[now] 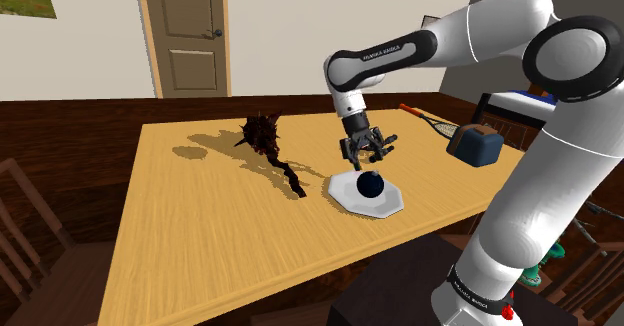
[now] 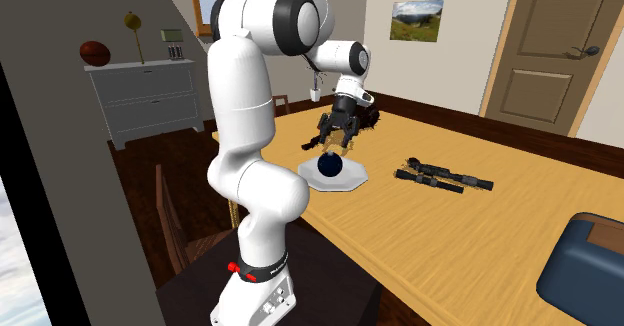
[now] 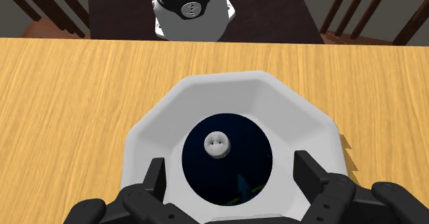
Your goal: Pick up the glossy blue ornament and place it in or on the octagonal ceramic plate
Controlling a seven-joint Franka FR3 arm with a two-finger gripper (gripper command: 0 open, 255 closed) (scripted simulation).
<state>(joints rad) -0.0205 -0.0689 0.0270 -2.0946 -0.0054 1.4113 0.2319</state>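
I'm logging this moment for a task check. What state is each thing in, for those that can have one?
gripper: open, with a finger on either side of the ornament and neither touching it
dark blue ornament: resting on the plate with its cap up, not held
white octagonal plate: flat on the table, holding the ornament
door: shut

On my shoulder feed I read white lettering, "FRANKA EMIKA", along the dark band [image 1: 385, 52] of the white arm [image 1: 500, 29]. The black ring [image 1: 470, 292] near the arm's foot also carries a line of white letters. It is probably the same brand, but I can't make it out. On the wrist feed, a round badge [image 3: 190, 9] on the grey base [image 3: 206, 27] shows a "2".
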